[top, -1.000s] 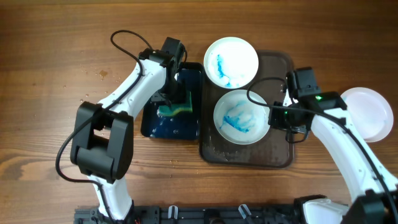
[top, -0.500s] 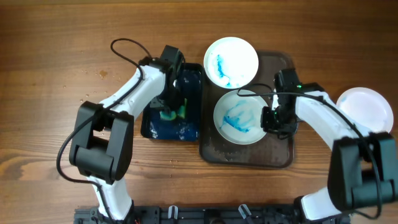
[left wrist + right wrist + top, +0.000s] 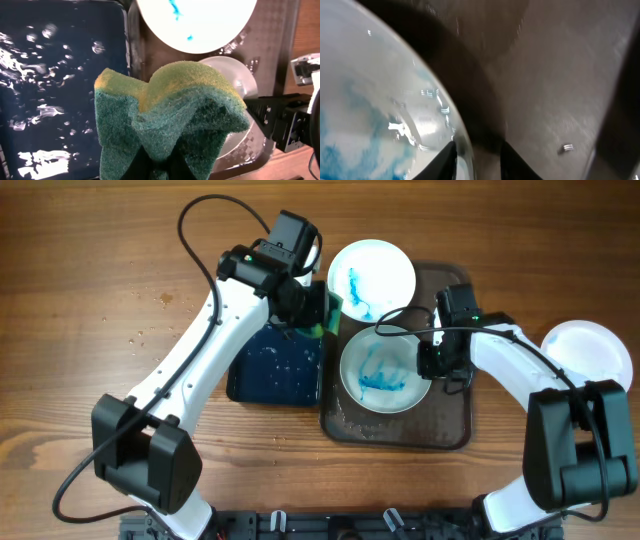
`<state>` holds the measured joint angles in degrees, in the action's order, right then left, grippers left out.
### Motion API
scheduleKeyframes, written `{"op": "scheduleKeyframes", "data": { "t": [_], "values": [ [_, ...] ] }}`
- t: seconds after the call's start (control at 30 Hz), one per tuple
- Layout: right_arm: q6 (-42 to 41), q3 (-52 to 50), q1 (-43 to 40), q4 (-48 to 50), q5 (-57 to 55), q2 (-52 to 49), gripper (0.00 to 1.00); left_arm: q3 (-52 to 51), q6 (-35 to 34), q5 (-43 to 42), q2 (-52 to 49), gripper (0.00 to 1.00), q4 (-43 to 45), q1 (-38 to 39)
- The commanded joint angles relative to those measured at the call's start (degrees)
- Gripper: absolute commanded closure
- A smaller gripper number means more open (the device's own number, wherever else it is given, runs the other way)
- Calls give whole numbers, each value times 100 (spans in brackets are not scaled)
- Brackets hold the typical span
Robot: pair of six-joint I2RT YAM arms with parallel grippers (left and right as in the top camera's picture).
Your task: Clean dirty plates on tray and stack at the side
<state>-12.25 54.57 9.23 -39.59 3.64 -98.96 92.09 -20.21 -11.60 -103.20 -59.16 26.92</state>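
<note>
The left gripper (image 3: 318, 308) pinches a folded green-and-yellow sponge (image 3: 170, 110) over the seam between the wet blue tray (image 3: 270, 370) and the brown tray (image 3: 450, 430). The right gripper (image 3: 428, 362) straddles the 3 o'clock rim of the blue-smeared plate (image 3: 380, 370) on the brown tray; whether it clamps cannot be told. A second smeared plate (image 3: 372, 278) sits at that tray's 12 o'clock, and a clean plate (image 3: 590, 360) lies beyond its 3 o'clock edge.

In the left wrist view we see the sponge (image 3: 170, 120) hiding most of the left end effector (image 3: 159, 162), and the upper plate (image 3: 200, 25) runs off the top edge. The right wrist view blurs the lower plate (image 3: 375, 100), cut off at left.
</note>
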Motion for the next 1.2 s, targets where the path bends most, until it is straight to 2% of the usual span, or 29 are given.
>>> {"op": "scheduleKeyframes", "data": {
  "t": [0.0,0.13,0.27,0.33,0.37,0.5,0.77,0.9,0.97,1.07,1.13,1.17],
  "values": [
    [-7,-9,-11,-271,247,509,67,37,31,-251,-83,96,101,243],
    [-577,-94,-9,-697,262,542,67,37,26,-251,-234,96,212,481],
    [-935,-605,-9,-162,299,542,68,37,22,-254,-461,96,308,627],
    [-883,-896,-9,415,479,542,83,37,24,-256,-584,96,321,664],
    [-1016,-1029,-9,586,476,542,96,37,24,-256,-645,96,348,688],
    [-1128,-1204,-9,710,448,542,96,26,24,-321,-855,96,505,815],
    [-1021,-1204,-9,691,431,542,96,-210,-431,-1615,-1923,96,1438,1578],
    [-1023,-1204,-9,656,433,542,96,-210,-562,-1652,-2441,96,1742,1943],
    [-1023,-1204,-9,629,433,542,96,-210,-601,-1014,-2485,96,1537,1958],
    [-1021,-1204,-9,608,433,542,96,-208,-702,566,-2474,96,1080,1827],
    [-1021,-1204,-9,612,431,542,96,-210,-723,2140,-2474,96,623,1598],
    [-1021,-1204,-9,612,431,542,96,-210,-723,2417,-2474,96,542,1541]
  ]
}}
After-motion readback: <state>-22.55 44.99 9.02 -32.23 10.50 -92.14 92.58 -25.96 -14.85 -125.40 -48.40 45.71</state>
